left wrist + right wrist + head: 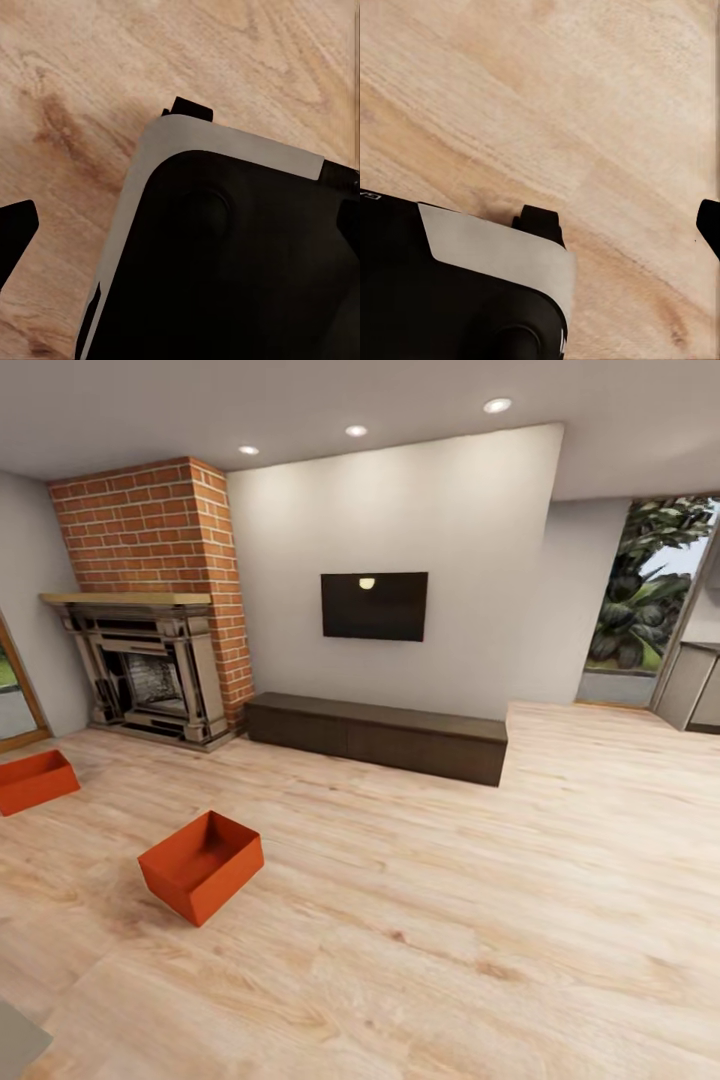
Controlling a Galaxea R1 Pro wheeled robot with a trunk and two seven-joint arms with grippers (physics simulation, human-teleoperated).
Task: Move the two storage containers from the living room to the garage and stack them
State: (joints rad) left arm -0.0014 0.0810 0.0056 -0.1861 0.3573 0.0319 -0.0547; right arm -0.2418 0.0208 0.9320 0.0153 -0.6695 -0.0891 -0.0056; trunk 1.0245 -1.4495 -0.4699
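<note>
While both orange bins are sitting on the light wood floor (420, 960) of the living room, the robot is facing them from a little way off, so the step in hand looks like the approach to the first pickup. The nearer bin (202, 865) is lying open-top and turned cornerwise toward the robot, to the left of centre; the second bin (34, 780) is resting further left, near the brick fireplace (150, 600), and is partly cut off by the picture's edge. To do this well, the base should probably be rolling toward the nearer bin and squaring up to one of its long walls, so that the arms are reaching thin rims straight on, not across a corner. A dark low cabinet (378, 735) is running along the white wall under a television (374, 605), and a doorway with greenery is opening at the far right. Both wrist cameras are looking down at planks and the robot's dark base; dark finger tips are showing at the edges, but I cannot tell whether either set of fingers is released or clenched.
</note>
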